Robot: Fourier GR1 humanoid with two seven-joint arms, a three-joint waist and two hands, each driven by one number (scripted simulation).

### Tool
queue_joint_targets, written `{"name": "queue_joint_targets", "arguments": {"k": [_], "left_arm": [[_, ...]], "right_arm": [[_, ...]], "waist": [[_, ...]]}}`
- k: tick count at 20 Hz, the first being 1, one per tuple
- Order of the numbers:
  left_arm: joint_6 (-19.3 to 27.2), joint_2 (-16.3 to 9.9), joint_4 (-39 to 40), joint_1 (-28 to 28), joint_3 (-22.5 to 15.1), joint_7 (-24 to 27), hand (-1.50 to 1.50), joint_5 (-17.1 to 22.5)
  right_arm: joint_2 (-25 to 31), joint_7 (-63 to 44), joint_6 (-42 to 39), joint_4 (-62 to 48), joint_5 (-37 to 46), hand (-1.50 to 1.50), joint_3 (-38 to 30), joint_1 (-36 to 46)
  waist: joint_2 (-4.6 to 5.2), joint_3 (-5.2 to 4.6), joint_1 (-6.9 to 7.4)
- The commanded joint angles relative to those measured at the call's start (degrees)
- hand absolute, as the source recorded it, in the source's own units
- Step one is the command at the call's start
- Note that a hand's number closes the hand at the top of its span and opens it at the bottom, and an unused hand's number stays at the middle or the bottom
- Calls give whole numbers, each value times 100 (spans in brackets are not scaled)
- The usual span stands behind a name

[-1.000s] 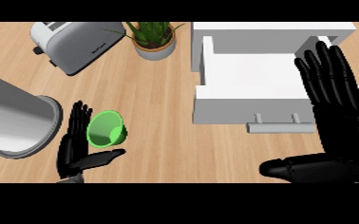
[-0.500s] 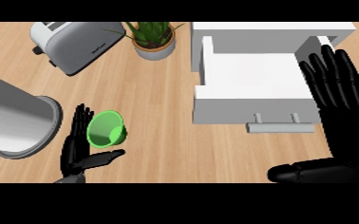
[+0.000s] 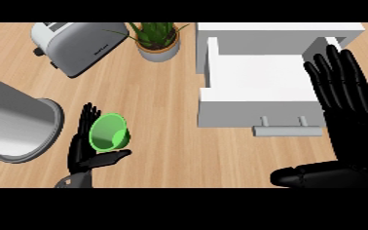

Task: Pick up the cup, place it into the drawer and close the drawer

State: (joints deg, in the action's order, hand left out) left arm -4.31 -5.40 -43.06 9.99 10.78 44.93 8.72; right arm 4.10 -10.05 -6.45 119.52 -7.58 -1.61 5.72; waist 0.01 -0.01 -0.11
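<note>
**Barely begun: cup still out on the counter**

So far the green cup (image 3: 109,132) sits well to the left of the open white drawer (image 3: 262,73), out on the wooden counter (image 3: 165,107). The left hand (image 3: 86,148) is open beside it, not yet holding it, straight fingers behind, thumb on the near side; the cup is not lifted yet. The right hand (image 3: 338,92) rests over the drawer's right side, fingers straight, holding nothing. By my reckoning, gripping, carrying, placing and closing all remain. The cup is small, bright green, upright, its mouth and hollow inside seen from above.
</note>
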Motion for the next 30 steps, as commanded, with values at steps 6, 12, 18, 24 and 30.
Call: {"name": "queue_joint_targets", "arguments": {"k": [6, 12, 18, 24, 30], "left_arm": [[-459, -208, 1325, 595, 307, 642, -150, 238], [-852, 84, 1308, 780, 128, 487, -150, 332], [-1410, 3, 2049, 1079, 172, 1077, 150, 305], [-1548, -40, 1455, 832, 83, 1270, 150, 366], [-830, 287, 793, 571, -28, 1486, 150, 292]], "right_arm": [[79, 356, -279, 21, -225, -150, -194, -365], [-269, 226, 115, -103, 202, -150, 239, -163], [263, -578, -94, 328, -594, -150, -463, 137], [158, -452, 46, 76, -209, -150, -231, 291], [120, -116, -115, 105, -252, -150, -257, -85]], "waist": [[5, -1, -22], [2, -1, -6], [13, -6, -49], [3, -3, -1], [-20, 5, 38]]}}
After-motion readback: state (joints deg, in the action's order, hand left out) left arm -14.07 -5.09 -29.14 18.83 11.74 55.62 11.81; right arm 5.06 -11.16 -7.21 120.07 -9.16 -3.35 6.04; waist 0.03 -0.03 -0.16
